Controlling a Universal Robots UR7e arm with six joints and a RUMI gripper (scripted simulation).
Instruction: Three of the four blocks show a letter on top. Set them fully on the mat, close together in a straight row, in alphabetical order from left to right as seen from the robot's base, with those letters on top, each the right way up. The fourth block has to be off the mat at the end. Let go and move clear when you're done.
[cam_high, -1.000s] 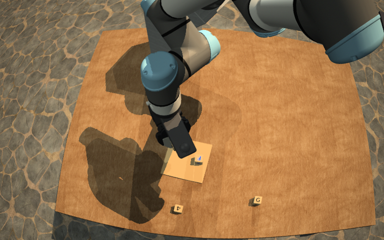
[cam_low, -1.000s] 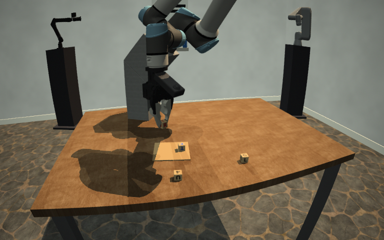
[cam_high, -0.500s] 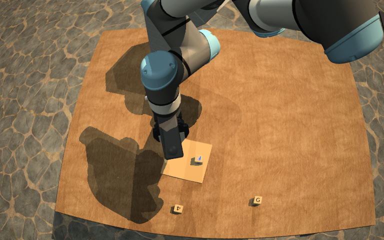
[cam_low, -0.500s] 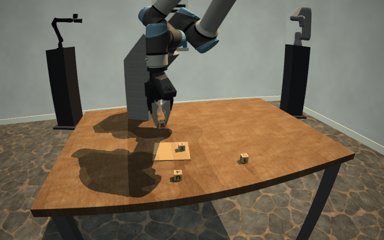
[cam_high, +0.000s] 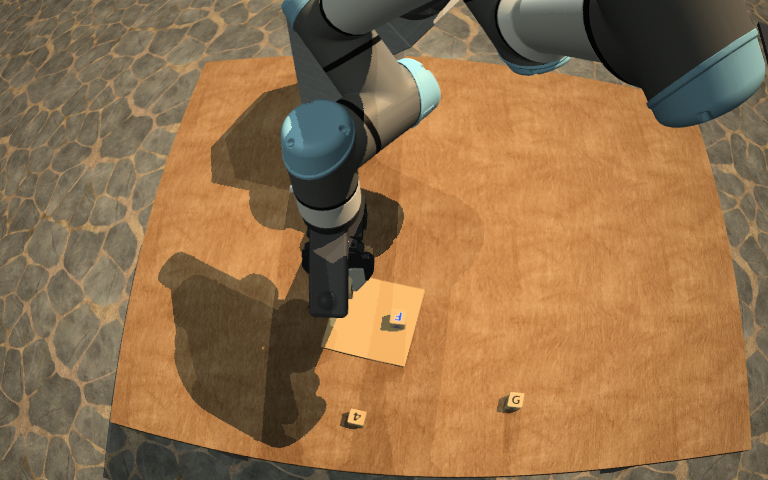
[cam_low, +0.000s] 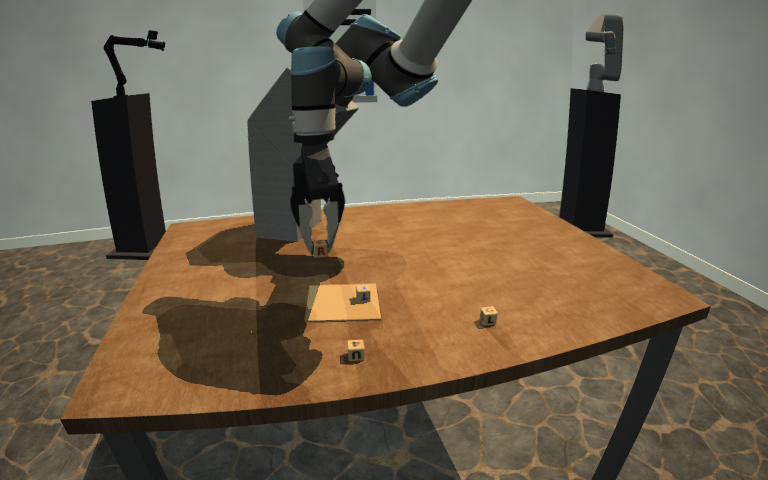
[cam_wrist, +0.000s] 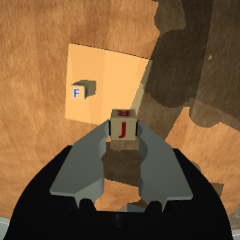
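Red-lettered, the block (cam_low: 320, 249) (cam_wrist: 123, 125) sat clamped in our gripper (cam_low: 320, 246) (cam_wrist: 123, 121), raised above the table (cam_high: 566, 226) (cam_low: 453, 249) (cam_wrist: 30, 30). We saw the F block (cam_high: 397, 319) (cam_low: 363, 294) (cam_wrist: 78, 93) on the mat (cam_high: 362, 339) (cam_low: 334, 305) (cam_wrist: 110, 80).

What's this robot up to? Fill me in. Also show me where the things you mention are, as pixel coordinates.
The robot's gripper (cam_high: 357, 283) (cam_low: 320, 249) (cam_wrist: 123, 121) is shut on a block with a red J (cam_low: 320, 249) (cam_wrist: 123, 131), holding it up in the air above the table (cam_high: 566, 226) (cam_low: 481, 254) (cam_wrist: 30, 30). The F block (cam_high: 397, 319) (cam_low: 363, 294) (cam_wrist: 78, 92) sits on the mat (cam_high: 368, 339) (cam_low: 334, 305) (cam_wrist: 112, 75). The G block (cam_high: 514, 401) (cam_low: 488, 316) and the block with a 4 (cam_high: 356, 418) (cam_low: 355, 351) are off it, on the table. So the row of three letters isn't finished.
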